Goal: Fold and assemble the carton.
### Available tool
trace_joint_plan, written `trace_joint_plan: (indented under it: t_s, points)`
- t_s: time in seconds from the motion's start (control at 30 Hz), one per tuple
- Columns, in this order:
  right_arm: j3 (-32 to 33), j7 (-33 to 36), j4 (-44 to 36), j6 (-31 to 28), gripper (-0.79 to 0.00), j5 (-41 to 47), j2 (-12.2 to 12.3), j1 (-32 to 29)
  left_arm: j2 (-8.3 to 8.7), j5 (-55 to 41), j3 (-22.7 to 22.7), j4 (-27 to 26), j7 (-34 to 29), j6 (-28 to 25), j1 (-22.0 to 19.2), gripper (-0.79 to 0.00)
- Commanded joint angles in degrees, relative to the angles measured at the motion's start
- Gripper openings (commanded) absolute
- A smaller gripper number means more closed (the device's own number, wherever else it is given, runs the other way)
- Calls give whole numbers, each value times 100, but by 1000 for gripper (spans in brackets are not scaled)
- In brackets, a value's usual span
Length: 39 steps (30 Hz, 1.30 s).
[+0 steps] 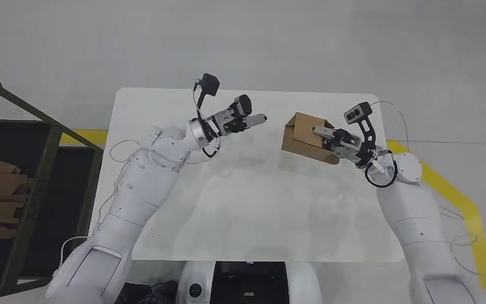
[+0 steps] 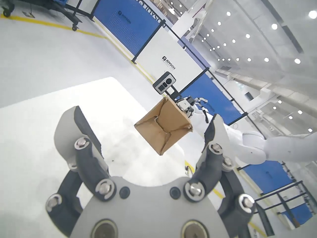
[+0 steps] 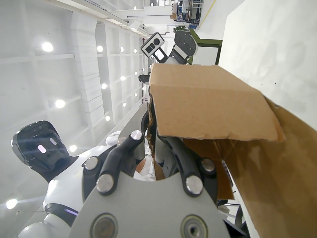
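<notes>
Carton [image 1: 307, 137] of plain brown cardboard hangs tilted in the right hand [image 1: 334, 139], over the far right part of the white counter [image 1: 228, 220]. In the left wrist view the carton [image 2: 163, 127] turns its closed end toward the camera, four flaps [image 2: 158, 122] tucked into one another. Its lowest corner hangs well clear of the counter.

In the right wrist view the right hand [image 3: 151, 134] is pinched on one wall at the open end of the carton [image 3: 210, 105], one finger outside and the other inside. A loose flap juts out beside the grip, with the counter [image 3: 272, 38] behind it.

The left hand [image 1: 254, 120] is over the far middle of the counter, pointing at the carton and well apart from it. Its own wrist view shows the left hand [image 2: 146, 120] spread wide, holding nothing.

A yellow line [image 1: 448, 190] runs on the floor past the counter's right side, and a dark green rack [image 1: 45, 152] stands off its left side.
</notes>
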Motion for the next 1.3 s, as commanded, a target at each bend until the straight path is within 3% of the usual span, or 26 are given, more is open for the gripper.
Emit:
trace_joint_plan:
  t_s: [0.0, 0.1, 0.87, 1.27]
  points:
    - [42, -21, 33, 41, -785, -49, 16, 44, -10, 597, 0, -36, 481, 10, 44, 0]
    - [81, -113, 61, 101, -785, 14, 21, 56, -38, 1133, 25, 10, 1072, 90, 32, 0]
    - [66, -389, -160, 252, -785, -129, 32, -39, -27, 1463, 20, -32, 1134, 190, 79, 0]
    - [35, -249, -62, 499, -785, -249, 62, 143, 57, 3924, 126, 551, 2228, -1505, -328, 0]
